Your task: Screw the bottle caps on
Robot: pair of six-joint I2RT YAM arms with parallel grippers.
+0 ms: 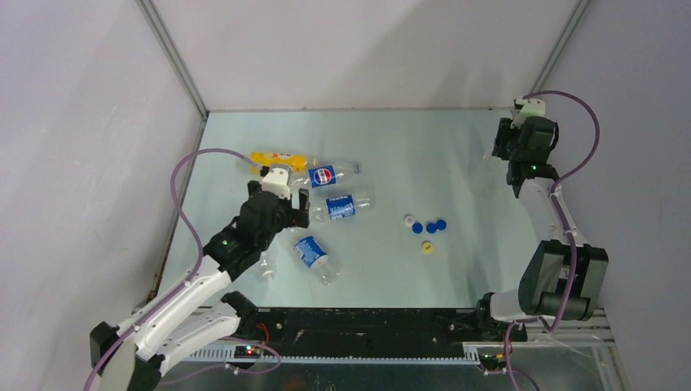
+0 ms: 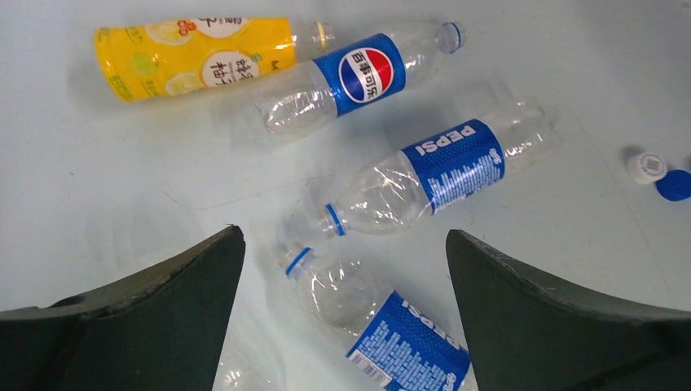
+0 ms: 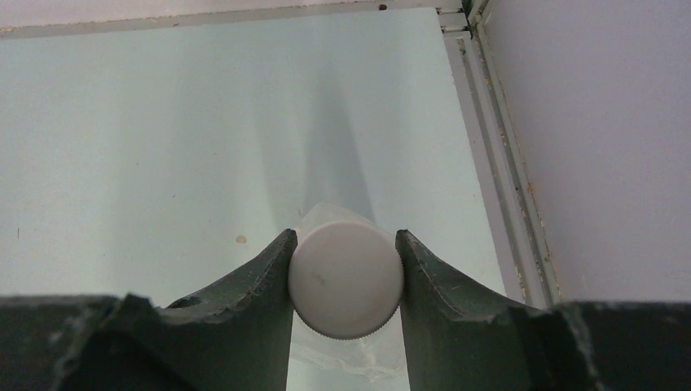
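Note:
My right gripper (image 3: 345,269) is shut on a white bottle cap (image 3: 345,281) that sits on top of a clear unlabelled bottle (image 3: 352,358), near the table's far right corner (image 1: 501,151). My left gripper (image 2: 344,235) hangs open above lying bottles: a yellow one (image 2: 195,57) and three clear blue-labelled ones (image 2: 363,77) (image 2: 440,167) (image 2: 391,326). The open neck of the nearest bottle (image 2: 297,261) lies between the fingers, untouched. Loose caps lie mid-table: white (image 1: 408,219), three blue (image 1: 429,227) and yellow (image 1: 427,248).
Grey walls close in the table on the left, back and right. A metal rail (image 3: 497,163) runs along the right edge beside my right gripper. Purple cables (image 1: 191,171) loop over both arms.

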